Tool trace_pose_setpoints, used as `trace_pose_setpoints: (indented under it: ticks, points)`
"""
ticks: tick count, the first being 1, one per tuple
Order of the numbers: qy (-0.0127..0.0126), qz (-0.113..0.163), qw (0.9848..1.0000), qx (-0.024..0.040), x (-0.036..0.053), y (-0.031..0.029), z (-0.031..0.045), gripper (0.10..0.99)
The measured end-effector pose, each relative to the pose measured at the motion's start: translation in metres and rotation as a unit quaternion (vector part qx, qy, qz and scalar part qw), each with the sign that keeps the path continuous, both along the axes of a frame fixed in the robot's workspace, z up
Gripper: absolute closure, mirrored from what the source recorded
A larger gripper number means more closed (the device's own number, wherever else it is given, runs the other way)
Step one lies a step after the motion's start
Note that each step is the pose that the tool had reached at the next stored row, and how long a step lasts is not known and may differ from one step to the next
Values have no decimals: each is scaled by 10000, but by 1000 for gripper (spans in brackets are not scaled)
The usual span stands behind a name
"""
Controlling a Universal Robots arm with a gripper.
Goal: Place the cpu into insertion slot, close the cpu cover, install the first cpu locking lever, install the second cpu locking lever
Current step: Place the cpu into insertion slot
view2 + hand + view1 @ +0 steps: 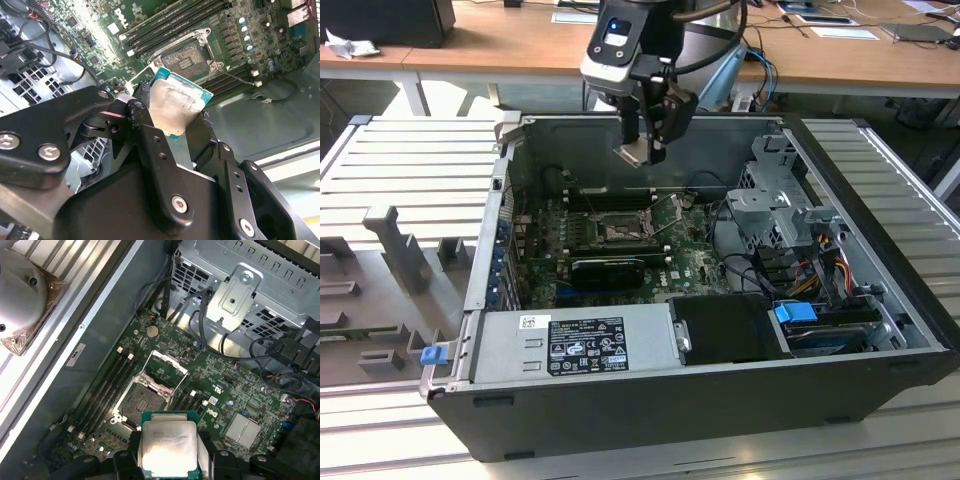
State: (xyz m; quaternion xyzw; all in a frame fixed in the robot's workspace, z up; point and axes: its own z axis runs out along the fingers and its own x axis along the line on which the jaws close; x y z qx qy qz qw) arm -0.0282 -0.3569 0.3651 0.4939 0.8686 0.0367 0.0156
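Directly below the tool (642, 150) sits the open computer case (720, 405) with its green board (695, 252), a metal drive cage (240, 295) off to one side. The insertion slot (141, 402) lies bare beneath the tool, with the cpu cover (167, 371) tilted up beside it. The fingers (142, 120) are clamped on the cpu (175, 107). The exterior view shows a pale sliver of the cpu, while both wrist views show its silvery top.

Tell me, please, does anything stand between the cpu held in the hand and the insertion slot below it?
Nothing visible does. The hand holds the cpu in open air above the board, and the insertion slot lies uncovered, with the cpu cover standing open beside it.
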Motion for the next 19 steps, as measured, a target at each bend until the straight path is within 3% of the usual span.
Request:
trace_pose_setpoints:
  ticks: [7, 11, 14, 17, 19]
  points:
    - [0, -330, 9995, 0, 0, 0, -15, 557]
    - [0, -572, 9984, 1, 0, 0, -22, 557]
    - [0, -826, 9966, 0, 0, 0, -30, 557]
    - [0, -1111, 9938, 0, 0, 0, -37, 557]
    - [0, -1404, 9901, 1, 0, 0, -44, 557]
